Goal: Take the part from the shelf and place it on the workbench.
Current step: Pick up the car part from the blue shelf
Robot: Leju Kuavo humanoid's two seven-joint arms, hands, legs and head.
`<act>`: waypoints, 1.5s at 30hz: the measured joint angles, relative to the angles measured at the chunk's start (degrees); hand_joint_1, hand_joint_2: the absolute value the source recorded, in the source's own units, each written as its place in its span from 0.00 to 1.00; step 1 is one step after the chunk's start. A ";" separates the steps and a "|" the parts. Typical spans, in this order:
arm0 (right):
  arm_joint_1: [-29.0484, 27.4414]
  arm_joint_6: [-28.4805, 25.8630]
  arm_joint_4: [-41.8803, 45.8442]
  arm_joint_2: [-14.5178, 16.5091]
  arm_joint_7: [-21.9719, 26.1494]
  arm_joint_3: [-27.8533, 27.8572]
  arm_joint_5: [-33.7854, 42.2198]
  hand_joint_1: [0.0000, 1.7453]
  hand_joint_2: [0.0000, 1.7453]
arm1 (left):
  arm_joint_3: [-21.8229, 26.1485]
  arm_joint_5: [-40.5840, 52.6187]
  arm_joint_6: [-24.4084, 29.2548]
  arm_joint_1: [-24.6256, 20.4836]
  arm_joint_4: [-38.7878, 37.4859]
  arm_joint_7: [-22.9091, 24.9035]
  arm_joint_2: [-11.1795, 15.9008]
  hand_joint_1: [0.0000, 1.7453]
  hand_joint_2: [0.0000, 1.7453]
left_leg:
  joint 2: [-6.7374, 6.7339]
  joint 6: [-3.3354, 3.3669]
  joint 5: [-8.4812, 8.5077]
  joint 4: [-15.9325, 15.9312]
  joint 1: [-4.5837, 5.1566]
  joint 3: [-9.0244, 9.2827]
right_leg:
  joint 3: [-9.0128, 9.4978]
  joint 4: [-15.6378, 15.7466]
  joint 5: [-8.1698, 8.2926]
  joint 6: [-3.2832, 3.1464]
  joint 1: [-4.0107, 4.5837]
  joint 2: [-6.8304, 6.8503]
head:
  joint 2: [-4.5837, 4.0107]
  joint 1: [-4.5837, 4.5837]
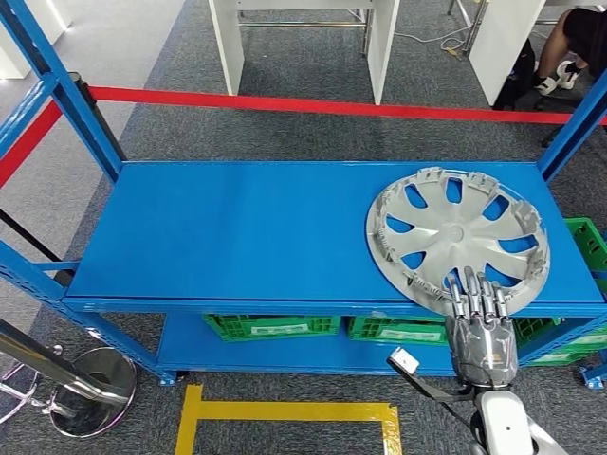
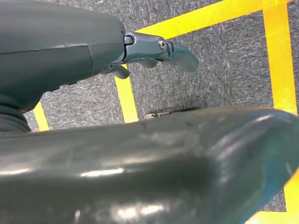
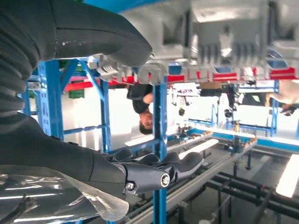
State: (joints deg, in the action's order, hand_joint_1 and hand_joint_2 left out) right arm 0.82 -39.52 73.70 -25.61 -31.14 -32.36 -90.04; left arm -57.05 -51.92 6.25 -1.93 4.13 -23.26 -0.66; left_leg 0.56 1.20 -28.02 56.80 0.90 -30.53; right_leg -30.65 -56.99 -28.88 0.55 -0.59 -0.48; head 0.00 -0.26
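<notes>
A silver wheel cover (image 1: pixel 458 232) lies flat at the right end of the blue shelf (image 1: pixel 250 227). My right hand (image 1: pixel 481 327) is at the shelf's front edge, its fingers stretched over the cover's near rim. In the right wrist view the fingers (image 3: pixel 159 172) and the thumb (image 3: pixel 105 37) stand wide apart, with the cover's grey ribbed edge (image 3: pixel 229 42) close to the thumb. My left hand (image 2: pixel 148 51) hangs over the carpet and holds nothing, its fingers bent.
Green crates (image 1: pixel 272 327) sit on the lower shelf. Blue uprights (image 1: pixel 79 104) frame the shelf ends. Red tape (image 1: pixel 286 102) runs behind, with white table legs (image 1: pixel 379 47) and a seated person (image 1: pixel 573 47) beyond. Yellow floor tape (image 1: pixel 286 410) and a chrome stand base (image 1: pixel 93 389) lie in front.
</notes>
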 joint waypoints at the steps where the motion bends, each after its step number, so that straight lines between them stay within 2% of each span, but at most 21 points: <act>1: 0.12 0.00 0.25 -0.19 -0.08 -0.39 0.00 0.00 1.00 | 0.00 0.00 -0.02 0.01 0.00 0.00 -0.01 0.00 0.00 | 0.00 0.00 0.00 0.00 0.00 0.00 | 0.00 0.00 0.00 0.00 0.00 0.00 | 0.00 -0.01; 7: 0.08 0.00 0.36 -0.39 1.99 -1.88 0.00 0.00 1.00 | 0.00 0.06 -0.23 0.04 0.01 0.00 -0.10 0.00 0.00 | 0.00 0.00 0.00 0.00 0.00 0.00 | -0.01 0.00 0.00 0.00 0.00 0.00 | 0.00 -0.01; 13: -0.68 0.00 -0.72 0.14 7.65 -1.16 0.01 0.00 1.00 | 0.00 0.10 -0.11 0.09 0.02 0.01 -0.21 0.00 0.00 | 0.00 0.00 0.00 0.00 0.00 -0.01 | -0.01 0.00 0.00 0.00 0.00 0.00 | 0.00 0.00; 19: -1.05 0.00 -1.57 0.72 8.84 -0.08 0.04 0.00 1.00 | 0.00 0.04 -0.10 0.12 0.02 0.02 -0.21 0.00 0.00 | 0.00 0.00 0.00 0.00 0.00 0.00 | -0.01 0.00 0.00 0.00 0.00 0.00 | 0.00 0.01; 30: -2.38 0.00 -2.13 3.47 15.82 5.83 0.05 0.00 1.00 | -0.03 -0.01 -0.23 0.17 0.02 0.02 -0.21 0.00 0.00 | 0.00 0.00 0.00 0.00 0.00 0.00 | -0.01 0.00 0.00 0.00 0.00 0.00 | 0.00 0.00; 45: -2.66 0.00 -3.02 5.36 17.28 9.22 0.03 0.00 1.00 | -0.07 -0.34 -0.23 0.16 0.02 0.02 -0.21 0.00 0.00 | 0.00 0.00 0.00 0.00 0.00 0.00 | 0.00 0.00 0.00 0.00 0.00 0.00 | 0.00 -0.01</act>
State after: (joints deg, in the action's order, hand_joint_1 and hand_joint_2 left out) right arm -1.84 -39.52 70.68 -20.25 -13.86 -23.14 -90.01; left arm -57.11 -52.26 6.01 -1.77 4.15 -23.23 -0.87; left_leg 0.56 1.20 -28.02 56.79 0.90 -30.53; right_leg -30.65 -56.99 -28.88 0.55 -0.59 -0.48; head 0.00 -0.26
